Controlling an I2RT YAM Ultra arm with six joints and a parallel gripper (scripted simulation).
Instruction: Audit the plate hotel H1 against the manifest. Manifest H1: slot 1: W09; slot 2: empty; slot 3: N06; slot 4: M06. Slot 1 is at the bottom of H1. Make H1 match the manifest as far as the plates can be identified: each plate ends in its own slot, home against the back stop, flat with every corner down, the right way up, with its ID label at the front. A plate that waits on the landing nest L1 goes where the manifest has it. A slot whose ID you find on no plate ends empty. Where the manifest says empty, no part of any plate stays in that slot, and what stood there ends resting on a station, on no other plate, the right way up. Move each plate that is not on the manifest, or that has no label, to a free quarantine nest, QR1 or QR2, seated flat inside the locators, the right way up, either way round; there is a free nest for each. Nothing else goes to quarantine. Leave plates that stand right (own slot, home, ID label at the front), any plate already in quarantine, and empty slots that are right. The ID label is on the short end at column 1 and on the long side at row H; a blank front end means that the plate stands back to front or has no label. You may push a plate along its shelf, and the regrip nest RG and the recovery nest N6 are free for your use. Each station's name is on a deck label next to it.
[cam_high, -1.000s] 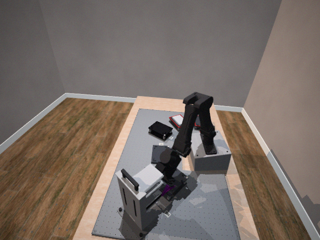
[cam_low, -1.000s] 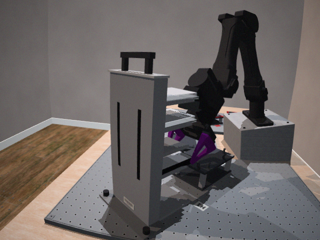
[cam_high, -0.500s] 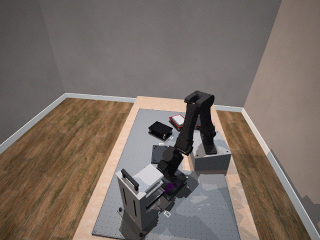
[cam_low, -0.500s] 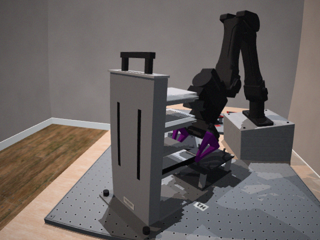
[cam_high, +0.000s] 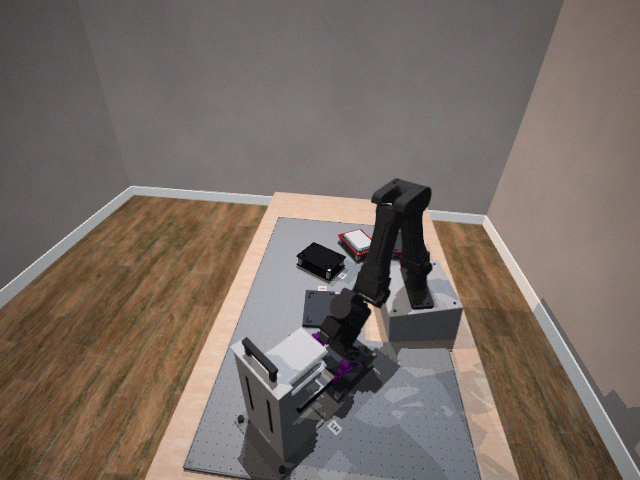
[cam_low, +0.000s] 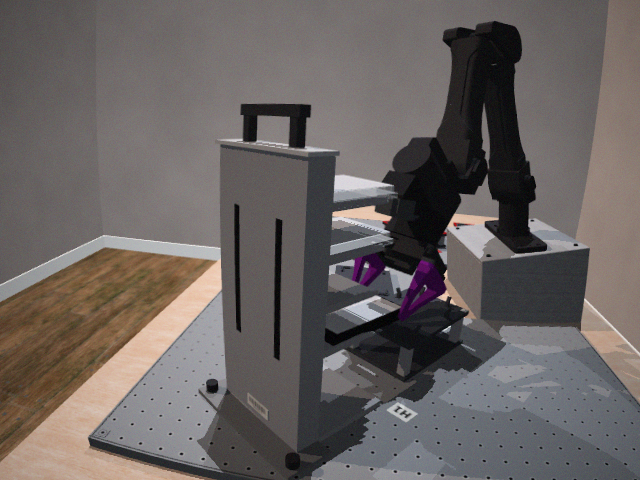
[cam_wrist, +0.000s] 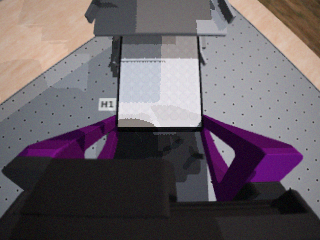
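The plate hotel H1 (cam_high: 258, 397) (cam_low: 268, 258) (cam_wrist: 150, 20) is a grey tower with a black handle; its deck label H1 (cam_wrist: 106, 104) (cam_low: 402, 411) lies beside it. My gripper (cam_wrist: 159, 119) (cam_low: 385, 299) (cam_high: 330, 357), with purple fingers, is at the hotel's open front, low down. It is shut on the front end of a black-rimmed plate with a pale top (cam_wrist: 160, 95) (cam_low: 361, 314). That plate sticks partly out of a low slot, one finger on each long side. Two more plates sit on the upper shelves (cam_low: 359, 187) (cam_low: 356, 232). I can read the label H1.
A black raised nest (cam_low: 439, 317) stands right in front of the hotel, under the gripper. The arm's grey pedestal (cam_high: 423, 315) (cam_low: 516, 279) is close behind. Farther back are a flat grey nest (cam_high: 316, 307), a black block (cam_high: 320, 259) and a red-edged nest with a white plate (cam_high: 357, 239).
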